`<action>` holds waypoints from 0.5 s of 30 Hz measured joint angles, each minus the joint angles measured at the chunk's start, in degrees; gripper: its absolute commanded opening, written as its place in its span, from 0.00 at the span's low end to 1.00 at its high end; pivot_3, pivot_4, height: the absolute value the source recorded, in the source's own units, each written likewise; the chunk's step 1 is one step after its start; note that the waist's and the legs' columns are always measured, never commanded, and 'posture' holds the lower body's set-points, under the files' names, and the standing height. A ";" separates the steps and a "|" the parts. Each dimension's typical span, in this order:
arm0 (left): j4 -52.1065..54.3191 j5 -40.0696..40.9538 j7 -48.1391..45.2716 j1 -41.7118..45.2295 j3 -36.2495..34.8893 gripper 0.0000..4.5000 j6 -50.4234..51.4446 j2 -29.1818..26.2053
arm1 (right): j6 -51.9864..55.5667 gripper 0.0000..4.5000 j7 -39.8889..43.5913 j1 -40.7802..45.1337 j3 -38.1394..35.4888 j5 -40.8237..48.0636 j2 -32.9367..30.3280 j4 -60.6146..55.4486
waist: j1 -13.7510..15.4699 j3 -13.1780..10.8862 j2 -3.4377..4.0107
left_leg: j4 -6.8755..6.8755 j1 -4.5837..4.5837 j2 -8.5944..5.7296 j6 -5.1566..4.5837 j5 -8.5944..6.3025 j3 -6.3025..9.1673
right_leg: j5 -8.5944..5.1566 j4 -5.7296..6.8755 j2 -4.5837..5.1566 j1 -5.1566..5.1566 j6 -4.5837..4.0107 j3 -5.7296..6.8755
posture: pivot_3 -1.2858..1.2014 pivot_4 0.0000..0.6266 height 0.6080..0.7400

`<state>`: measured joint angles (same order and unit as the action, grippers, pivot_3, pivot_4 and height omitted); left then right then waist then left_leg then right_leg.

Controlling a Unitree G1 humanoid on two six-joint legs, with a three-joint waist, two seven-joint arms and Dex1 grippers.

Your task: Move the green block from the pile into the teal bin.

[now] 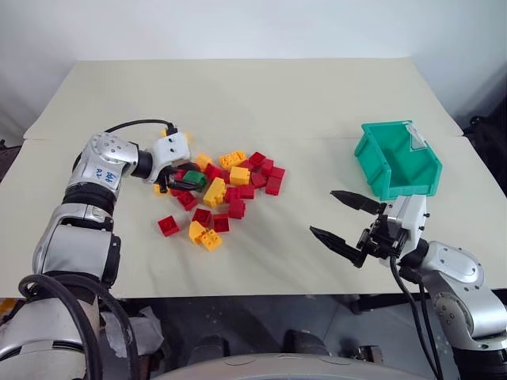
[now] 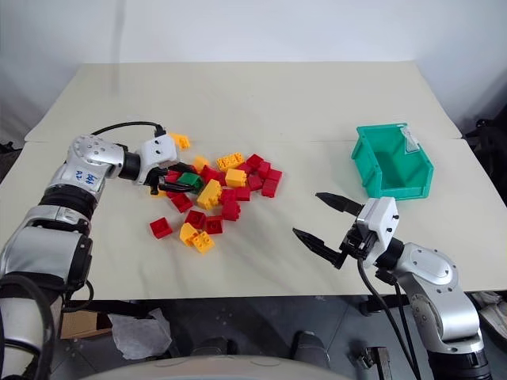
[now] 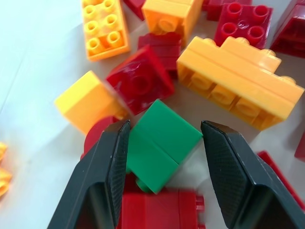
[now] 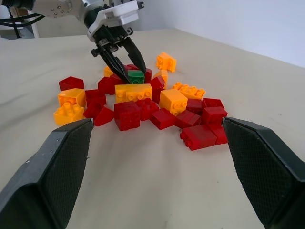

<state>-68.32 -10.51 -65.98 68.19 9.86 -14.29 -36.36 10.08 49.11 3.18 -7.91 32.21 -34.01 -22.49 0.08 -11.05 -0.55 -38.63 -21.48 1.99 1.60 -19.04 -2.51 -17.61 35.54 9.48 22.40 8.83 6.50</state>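
At pile (image 1: 222, 194): left tool (image 3: 164, 157) angled down, straddling green block (image 3: 162, 143); grip unclear.

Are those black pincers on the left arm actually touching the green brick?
Looks to be touching on both sides. In the left wrist view one finger presses the green block; the block's corner reaches the other.

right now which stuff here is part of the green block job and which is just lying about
Part of the job:
- green block, between the left gripper's fingers
- pile it sits in
- teal bin, where it goes

Just lying about:
- red bricks and yellow-orange bricks of the pile
- right gripper, open, away from the pile
- table
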 measured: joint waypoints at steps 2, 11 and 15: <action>0.09 0.13 -0.23 -0.26 -0.49 0.55 -0.06 -0.32 | 0.00 1.00 -0.11 -0.20 0.00 0.00 0.18 -0.21 | -0.01 0.00 0.00 | -0.01 -0.01 0.00 0.00 0.00 0.00 | 0.00 0.00 0.00 0.00 0.00 0.00 | 0.52 0.24 1.00; 1.60 1.16 -1.97 -1.71 -0.97 0.35 -0.19 -0.21 | 0.10 1.00 -0.37 -0.33 0.01 0.01 0.38 -0.76 | 0.04 0.00 0.00 | -0.12 -0.01 0.00 0.00 0.00 0.00 | 0.00 0.06 0.01 -0.01 0.00 -0.02 | 0.52 0.24 1.00; 2.38 1.48 -2.52 -1.71 -1.00 0.10 -0.61 0.26 | 0.19 1.00 -0.37 -0.46 0.01 0.09 0.37 -0.94 | 0.05 0.01 -0.01 | -0.21 -0.01 0.00 0.00 0.00 0.00 | 0.00 0.11 0.01 -0.03 0.00 -0.04 | 0.52 0.24 1.00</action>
<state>-65.95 -9.03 -68.50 66.49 8.86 -14.90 -36.10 10.27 48.74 2.72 -7.90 32.30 -33.64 -23.43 0.13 -11.04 -0.56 -38.84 -21.49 1.99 1.60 -19.04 -2.51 -17.61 35.65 9.49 22.37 8.83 6.46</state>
